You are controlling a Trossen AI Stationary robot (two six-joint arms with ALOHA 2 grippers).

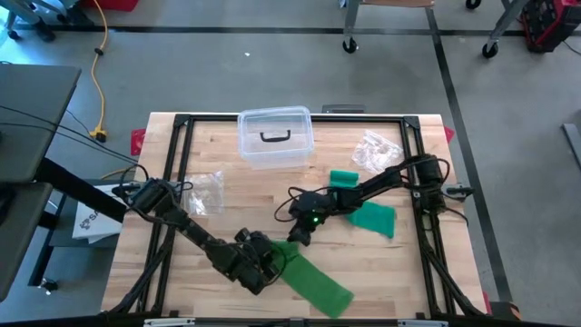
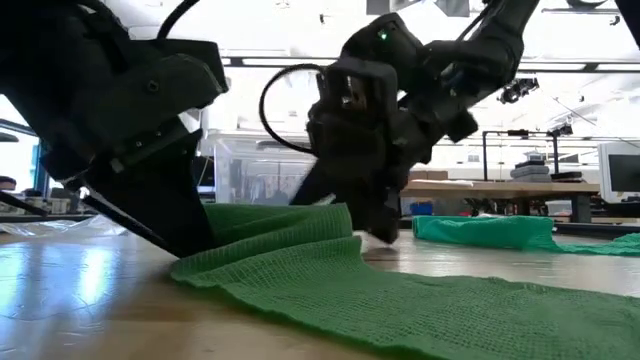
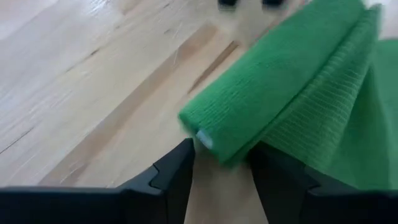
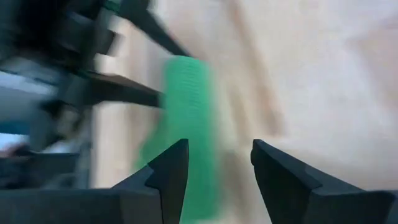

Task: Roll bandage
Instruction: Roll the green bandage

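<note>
A green mesh bandage [image 1: 320,283] lies as a strip on the wooden table, running toward the near edge. Its far end is wound into a roll [image 3: 273,93] with a pale core. My left gripper [image 1: 263,259] comes in from the table's left and is part open around that roll's end [image 3: 222,152]. My right gripper [image 1: 301,234] hovers just beyond the roll on the far side. It is open [image 4: 219,152], with green bandage and bare wood showing between its fingers. In the low view the strip [image 2: 420,295] spreads flat toward the camera and humps up at the roll. My left gripper has the end face of the bandage roll [image 3: 208,140] between its two fingertips, one on either side. The fingers slant down from the table's left and point along the roll's axis. The roll rests on the table, and the unwound strip trails off it, slack.
A clear lidded box [image 1: 275,136] stands at the far middle. A second green bandage [image 1: 374,218] and a small green roll [image 1: 343,178] lie under the right arm. Crumpled plastic bags lie at the far right [image 1: 377,150] and at the left [image 1: 207,191]. A black frame [image 1: 182,123] edges the table.
</note>
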